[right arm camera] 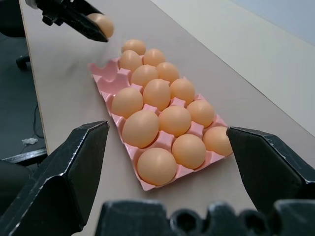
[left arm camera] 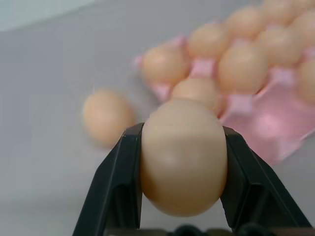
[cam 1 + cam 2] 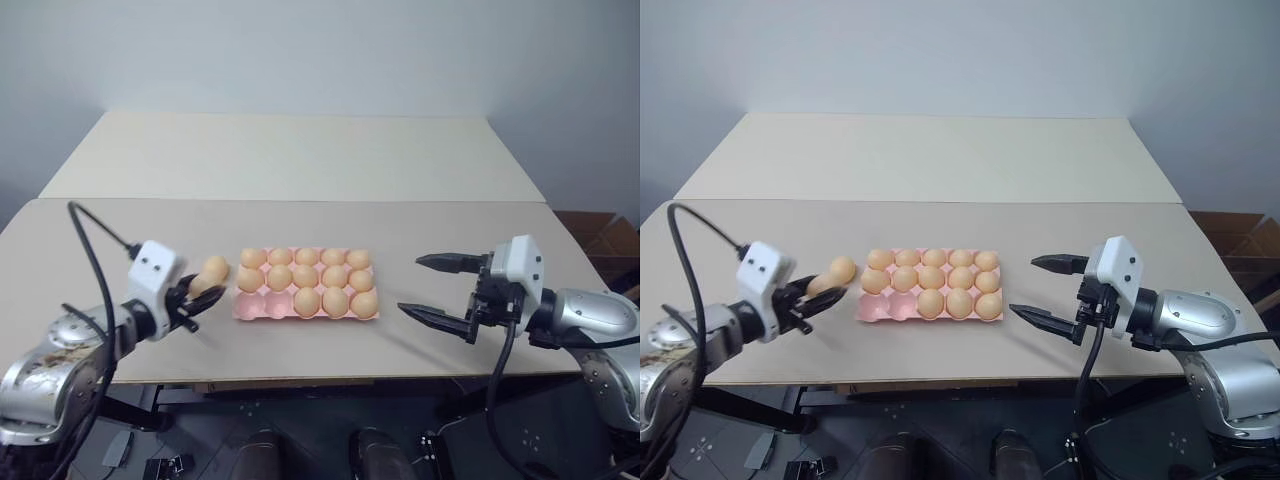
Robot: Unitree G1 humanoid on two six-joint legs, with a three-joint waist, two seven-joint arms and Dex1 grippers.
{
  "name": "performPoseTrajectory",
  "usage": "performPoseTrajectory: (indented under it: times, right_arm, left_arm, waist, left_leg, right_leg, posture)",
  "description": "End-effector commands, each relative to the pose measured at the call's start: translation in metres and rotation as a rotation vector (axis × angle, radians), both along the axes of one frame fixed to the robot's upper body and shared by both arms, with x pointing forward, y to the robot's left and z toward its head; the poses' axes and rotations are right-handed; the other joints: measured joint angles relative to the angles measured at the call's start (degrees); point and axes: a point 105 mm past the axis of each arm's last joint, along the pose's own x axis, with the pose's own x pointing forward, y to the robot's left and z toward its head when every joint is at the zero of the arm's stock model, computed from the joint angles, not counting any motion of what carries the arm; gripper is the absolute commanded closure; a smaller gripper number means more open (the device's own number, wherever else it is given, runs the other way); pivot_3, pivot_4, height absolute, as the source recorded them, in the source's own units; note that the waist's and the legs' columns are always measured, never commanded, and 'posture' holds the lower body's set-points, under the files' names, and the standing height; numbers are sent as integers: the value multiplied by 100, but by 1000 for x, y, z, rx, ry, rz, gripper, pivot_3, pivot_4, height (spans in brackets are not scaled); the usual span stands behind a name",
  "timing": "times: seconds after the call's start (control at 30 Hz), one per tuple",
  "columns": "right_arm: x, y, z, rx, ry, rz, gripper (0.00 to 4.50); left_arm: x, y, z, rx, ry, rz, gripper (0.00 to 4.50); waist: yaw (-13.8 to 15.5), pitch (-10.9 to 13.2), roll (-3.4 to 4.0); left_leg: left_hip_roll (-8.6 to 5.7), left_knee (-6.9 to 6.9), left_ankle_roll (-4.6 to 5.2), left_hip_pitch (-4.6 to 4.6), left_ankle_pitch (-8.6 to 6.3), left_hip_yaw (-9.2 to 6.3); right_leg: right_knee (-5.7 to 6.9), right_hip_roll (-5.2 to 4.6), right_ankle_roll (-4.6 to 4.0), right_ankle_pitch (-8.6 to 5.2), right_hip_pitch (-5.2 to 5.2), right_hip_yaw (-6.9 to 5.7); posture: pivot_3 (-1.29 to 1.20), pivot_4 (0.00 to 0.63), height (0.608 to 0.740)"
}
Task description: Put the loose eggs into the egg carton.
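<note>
Pinching egg (image 2: 183,156): left end effector (image 3: 193,300) | right end effector (image 3: 441,290) spread beside egg carton (image 3: 257,307)

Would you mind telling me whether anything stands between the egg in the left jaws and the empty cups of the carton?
Nothing visible does. The left gripper holds an egg just left of the egg carton, whose two empty cups are the near-left ones. Another loose egg lies on the table farther back, off that path.

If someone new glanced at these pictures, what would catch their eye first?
Probably the pink egg carton mid-table, nearly full, with two empty cups at its near-left corner. Just left of it, the left gripper is shut on an egg, with another loose egg on the table beside it. The right gripper hovers wide open to the carton's right.
</note>
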Motion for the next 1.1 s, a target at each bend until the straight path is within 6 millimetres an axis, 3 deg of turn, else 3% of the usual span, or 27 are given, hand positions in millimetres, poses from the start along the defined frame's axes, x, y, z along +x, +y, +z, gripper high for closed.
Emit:
performPoseTrajectory:
  times: [0.03, 0.23, 0.37, 0.5, 0.53, 0.6, 0.87, 1.1]
  right_arm:
    - [-2, 5, 10, 6, -64, 13, 0]
    - [-4, 7, 14, 16, -81, 6, 0]
    - [-5, 7, 15, 22, -84, -5, 0]
    - [-6, 7, 16, 24, -85, -14, 0]
    - [-7, 7, 17, 25, -87, -13, 0]
    - [-8, 8, 18, 26, -91, -12, 0]
    - [-12, 13, 20, 34, -90, 15, 0]
    - [-13, 3, 15, 12, -61, 45, 0]
  left_arm:
    - [-5, -42, -9, -24, 17, -138, 2727]
    - [6, -64, -21, -38, 86, -164, 2727]
    - [8, -66, -20, -41, 98, -164, 1489]
    - [7, -59, -7, -39, 56, -159, 221]
    - [4, -56, -1, -39, 42, -165, 12]
    - [-1, -50, 8, -41, 24, -172, 12]
    - [-32, 9, 44, -6, -116, -156, 12]
    - [-62, 82, 35, 20, -117, -3, 12]
  waist:
    - [-11, 0, 0]
    - [-34, 1, -2]
    - [-45, 1, -2]
    - [-40, 1, -2]
    - [-40, 1, -2]
    - [-48, 2, -3]
    - [-111, 3, 0]
    - [-88, 3, 1]
  left_leg:
    - [-2, 0, 0, -1, 0, 0]
    - [1, 0, 2, -3, 0, -13]
    - [1, 0, 2, 4, 1, -17]
    - [0, 0, 2, 1, 1, -17]
    - [-1, 0, 2, 0, 1, -17]
    - [0, 0, 2, -4, 1, -18]
    - [5, 0, 2, 0, 0, -18]
    - [8, 0, 1, 4, 0, -7]
  right_leg:
    - [-3, 0, 9, 5, 1, 3]
    - [4, 13, 10, 5, -2, -2]
    - [9, 17, 10, 5, 1, -1]
    - [5, 14, 11, 5, 0, 0]
    - [4, 14, 11, 5, 0, 0]
    - [3, 14, 10, 5, -4, -1]
    - [4, 13, 4, 0, -5, -2]
    - [3, 7, -23, -33, -4, -4]
  posture:
    - [0, 150, 740]
    - [0, 150, 740]
    - [0, 150, 740]
    - [0, 150, 740]
    - [0, 150, 740]
    - [0, 150, 740]
    - [0, 150, 740]
    - [0, 150, 740]
